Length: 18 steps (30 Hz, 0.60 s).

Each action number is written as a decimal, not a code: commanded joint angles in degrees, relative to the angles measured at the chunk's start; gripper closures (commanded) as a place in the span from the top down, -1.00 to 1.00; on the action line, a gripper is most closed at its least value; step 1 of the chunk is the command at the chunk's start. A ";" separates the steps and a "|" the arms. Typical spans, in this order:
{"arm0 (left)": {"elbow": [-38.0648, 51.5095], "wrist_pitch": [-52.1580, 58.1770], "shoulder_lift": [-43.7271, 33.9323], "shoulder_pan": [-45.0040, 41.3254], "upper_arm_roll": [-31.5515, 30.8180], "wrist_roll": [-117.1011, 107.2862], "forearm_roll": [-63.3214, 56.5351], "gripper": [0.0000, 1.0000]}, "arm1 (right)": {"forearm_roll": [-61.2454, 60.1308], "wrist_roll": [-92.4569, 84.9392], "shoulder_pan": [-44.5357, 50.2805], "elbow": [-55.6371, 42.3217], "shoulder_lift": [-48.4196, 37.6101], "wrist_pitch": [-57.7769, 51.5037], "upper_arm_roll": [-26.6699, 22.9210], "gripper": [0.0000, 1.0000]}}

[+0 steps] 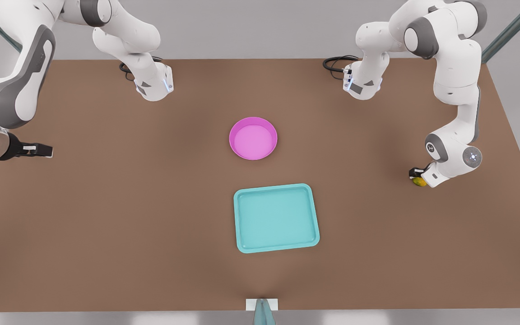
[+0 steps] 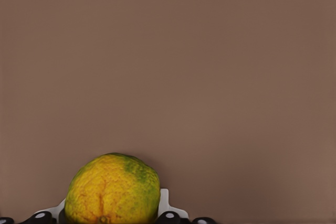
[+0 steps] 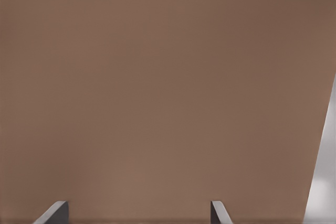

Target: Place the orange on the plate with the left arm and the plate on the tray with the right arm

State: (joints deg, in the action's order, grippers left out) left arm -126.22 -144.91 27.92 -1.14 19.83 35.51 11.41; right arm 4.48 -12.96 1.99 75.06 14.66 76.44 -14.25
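As the left hand [image 1: 415, 177] pinches the orange [image 1: 420, 181] near the counter's [image 1: 106, 225] front-view right edge, lift clear before crossing to the plate [image 1: 253, 138]; right hand [image 1: 39, 150] waits, fingers spread.

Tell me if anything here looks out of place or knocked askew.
Nothing stands out. The plate and tray sit flat and apart, both bare. The left end effector is at the orange; the right end effector waits open.
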 commanded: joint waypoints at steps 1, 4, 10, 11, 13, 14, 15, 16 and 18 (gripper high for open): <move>0.09 0.07 -0.06 0.00 0.03 -0.18 0.02 0.37 | -0.09 -0.13 -0.05 -0.09 -0.07 -0.06 0.01 1.00; 0.09 0.50 -0.23 0.00 -0.15 -1.06 0.02 0.28 | -0.09 -0.13 -0.05 0.00 -0.07 -0.06 0.01 1.00; 0.45 11.66 -9.10 -8.08 -0.76 -20.03 -0.24 0.25 | -0.09 -0.13 -0.05 -0.09 -0.07 -0.06 0.01 1.00; 0.45 14.74 -11.66 -16.51 -0.76 -31.10 -0.24 0.25 | -0.09 -0.13 -0.05 -0.09 -0.07 -0.06 -0.08 1.00; 0.53 17.73 -13.68 -29.78 -0.76 -42.97 -0.24 0.25 | -0.09 -0.22 -0.05 -0.09 -0.07 -0.06 -0.08 1.00; 0.62 17.82 -13.59 -36.81 -0.67 -48.68 -0.24 0.26 | -0.09 -0.22 -0.05 -0.09 -0.07 -0.06 0.01 1.00; 2.63 19.21 -12.72 -41.64 -0.76 -54.12 -0.24 0.26 | -0.09 -0.22 -0.05 -0.09 -0.07 -0.06 -0.08 1.00; 7.03 22.48 -10.52 -50.00 -0.76 -63.01 -0.24 0.27 | -0.09 -0.13 -0.05 -0.09 0.02 -0.06 -0.08 1.00; 12.04 23.53 -7.27 -59.50 -1.02 -72.94 0.02 0.27 | -0.09 -0.13 -0.14 -0.09 0.11 0.03 0.01 1.00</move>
State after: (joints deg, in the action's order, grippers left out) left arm -115.53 -128.39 19.87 -57.13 18.51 11.79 10.80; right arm 4.42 -13.07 1.87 74.96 14.83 76.44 -14.24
